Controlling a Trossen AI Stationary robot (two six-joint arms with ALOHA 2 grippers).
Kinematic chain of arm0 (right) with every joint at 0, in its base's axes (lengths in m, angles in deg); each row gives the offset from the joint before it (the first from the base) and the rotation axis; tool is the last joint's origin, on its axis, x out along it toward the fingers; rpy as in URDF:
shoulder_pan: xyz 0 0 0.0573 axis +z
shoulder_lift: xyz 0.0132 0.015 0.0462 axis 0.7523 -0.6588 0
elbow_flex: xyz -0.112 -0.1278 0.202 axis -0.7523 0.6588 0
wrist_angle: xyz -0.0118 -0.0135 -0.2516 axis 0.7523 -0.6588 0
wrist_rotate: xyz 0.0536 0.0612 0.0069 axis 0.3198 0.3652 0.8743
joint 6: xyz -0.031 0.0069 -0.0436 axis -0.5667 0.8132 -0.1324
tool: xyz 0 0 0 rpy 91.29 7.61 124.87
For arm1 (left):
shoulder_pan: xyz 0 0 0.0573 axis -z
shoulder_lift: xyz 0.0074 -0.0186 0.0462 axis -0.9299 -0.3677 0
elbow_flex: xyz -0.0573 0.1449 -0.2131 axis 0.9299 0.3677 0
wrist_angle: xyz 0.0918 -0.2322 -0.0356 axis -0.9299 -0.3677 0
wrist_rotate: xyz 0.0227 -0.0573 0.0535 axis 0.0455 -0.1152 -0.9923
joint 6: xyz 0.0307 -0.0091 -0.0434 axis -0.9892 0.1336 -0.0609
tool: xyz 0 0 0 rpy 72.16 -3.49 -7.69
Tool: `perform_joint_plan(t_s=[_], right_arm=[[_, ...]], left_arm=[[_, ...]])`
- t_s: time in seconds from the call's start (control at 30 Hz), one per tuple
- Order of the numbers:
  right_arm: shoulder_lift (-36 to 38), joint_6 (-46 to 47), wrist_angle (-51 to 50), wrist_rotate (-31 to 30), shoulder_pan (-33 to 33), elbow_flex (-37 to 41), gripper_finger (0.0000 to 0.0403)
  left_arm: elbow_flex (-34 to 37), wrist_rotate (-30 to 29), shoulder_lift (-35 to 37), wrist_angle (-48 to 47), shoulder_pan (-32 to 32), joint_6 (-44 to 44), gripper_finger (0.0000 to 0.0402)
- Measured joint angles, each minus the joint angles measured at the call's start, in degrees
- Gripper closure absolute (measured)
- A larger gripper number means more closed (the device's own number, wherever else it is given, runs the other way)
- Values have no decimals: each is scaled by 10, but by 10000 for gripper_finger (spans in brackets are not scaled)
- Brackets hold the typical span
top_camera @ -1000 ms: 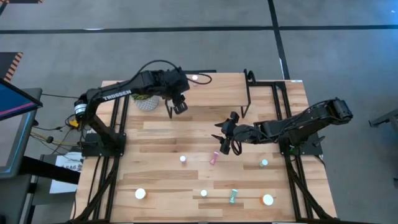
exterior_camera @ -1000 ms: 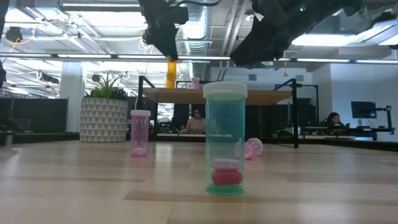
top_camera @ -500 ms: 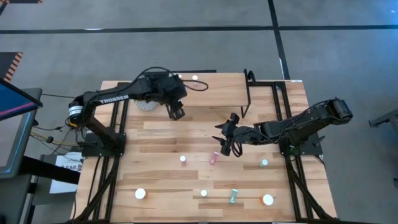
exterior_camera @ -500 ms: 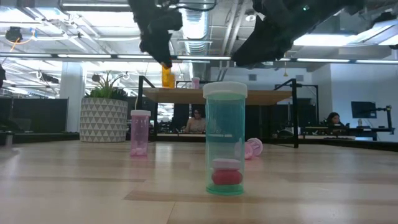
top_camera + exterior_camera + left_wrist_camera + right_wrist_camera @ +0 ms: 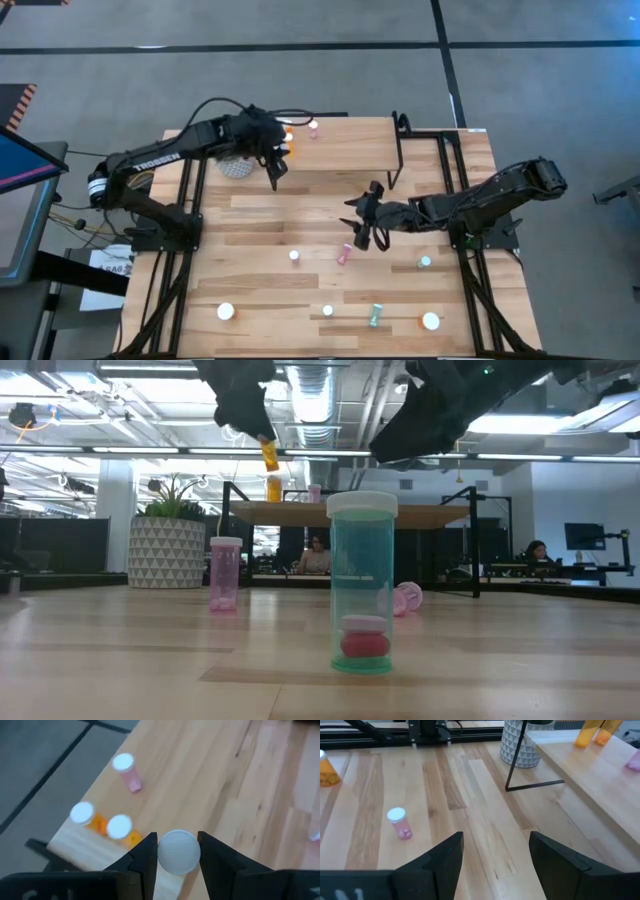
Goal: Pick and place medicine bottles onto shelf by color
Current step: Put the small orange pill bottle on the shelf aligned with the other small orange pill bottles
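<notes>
- Over the last second we see the left gripper (image 5: 272,158) has risen only slightly by the left end of the shelf (image 5: 350,150), and it now hangs just above that end.
- Its fingers are clamped on an orange bottle (image 5: 270,456); in the left wrist view the bottle's white cap (image 5: 179,851) sits squeezed between the two fingers (image 5: 144,857).
- In our judgement this bottle is at the delivery stage: two more orange bottles (image 5: 120,829) already stand at that end of the shelf, so it is arriving at its own colour group.
- A pink bottle (image 5: 127,769) stands on the shelf a little further along from the orange pair, apart from them.
- The held bottle's long axis runs nearly vertical, cap uppermost toward the wrist and base pointing down at the shelf; in the low view it leans slightly.
- The right gripper (image 5: 366,236) has not moved; it hovers over the middle of the table with its fingers apart and nothing between them, near a pink bottle (image 5: 344,254) lying on its side.
</notes>
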Motion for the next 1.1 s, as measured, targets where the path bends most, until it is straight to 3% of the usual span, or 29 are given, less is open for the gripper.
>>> perform_joint_plan(t_s=[0.27,1.1], right_arm=[[0,5,2,0,-1,0,153],[0,4,-1,0,0,0,153]], left_arm=[[-49,38,-55,-43,-22,-18,291],[-52,46,-116,-68,-24,-45,291]])
